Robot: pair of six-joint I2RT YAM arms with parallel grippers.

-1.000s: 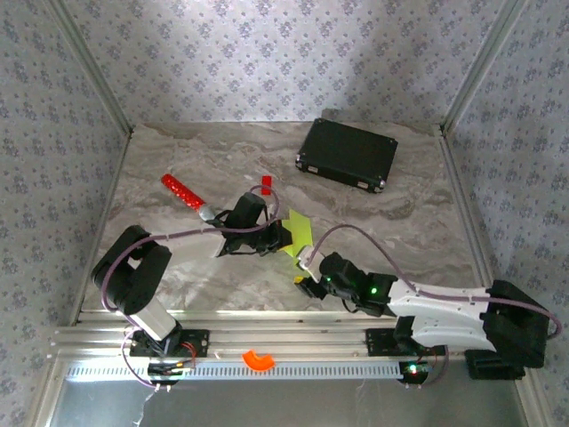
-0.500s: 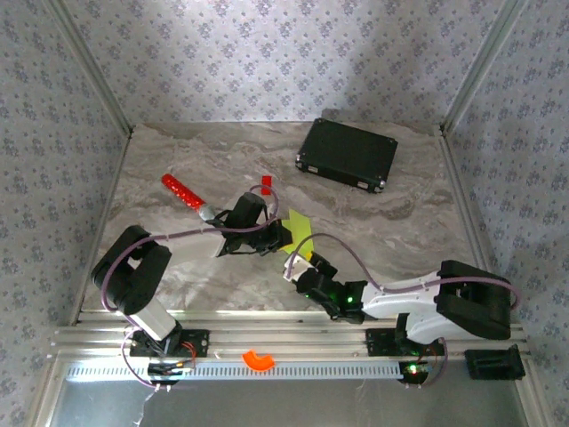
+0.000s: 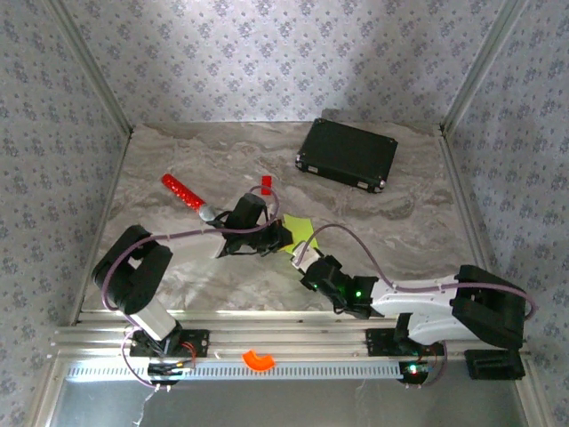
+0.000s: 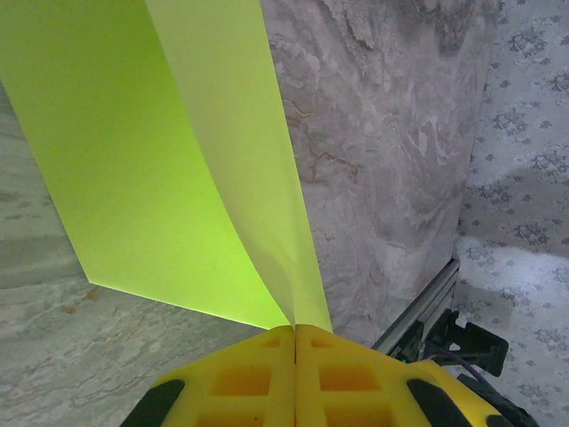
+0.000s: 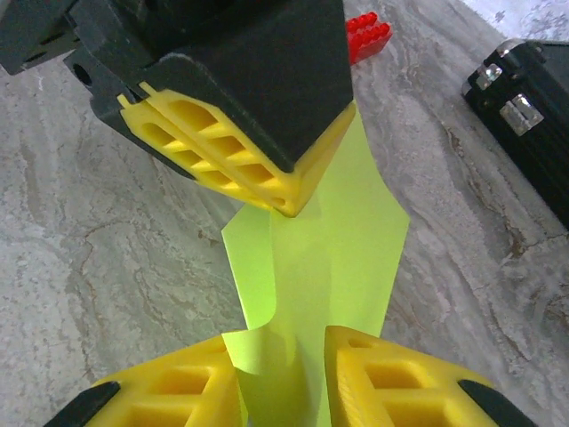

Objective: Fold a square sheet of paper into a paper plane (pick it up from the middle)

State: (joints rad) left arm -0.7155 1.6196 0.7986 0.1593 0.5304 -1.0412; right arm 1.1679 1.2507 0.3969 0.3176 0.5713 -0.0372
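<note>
left gripper [image 4: 294,331]: jaws pressed together, pinching lime paper sheet [image 4: 151,151]; right gripper [image 5: 281,360]: jaws spread astride the sheet's curled end; marble table [image 5: 107,240] beneath

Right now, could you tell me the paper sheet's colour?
The paper sheet is lime yellow-green; left wrist view.

Items I count, by kind:
- Lime yellow-green sheet of paper [image 3: 308,233]: one.
- Black case [image 3: 347,154]: one.
- Small red block [image 3: 266,184]: one.
- Red stick [image 3: 180,191]: one.
- Orange ring piece [image 3: 259,359]: one.
- Marble table [image 3: 409,227]: one.
- My grippers: two, the left gripper [image 3: 286,238] and the right gripper [image 3: 302,260]. Each has two yellow fingers, four in all.
</note>
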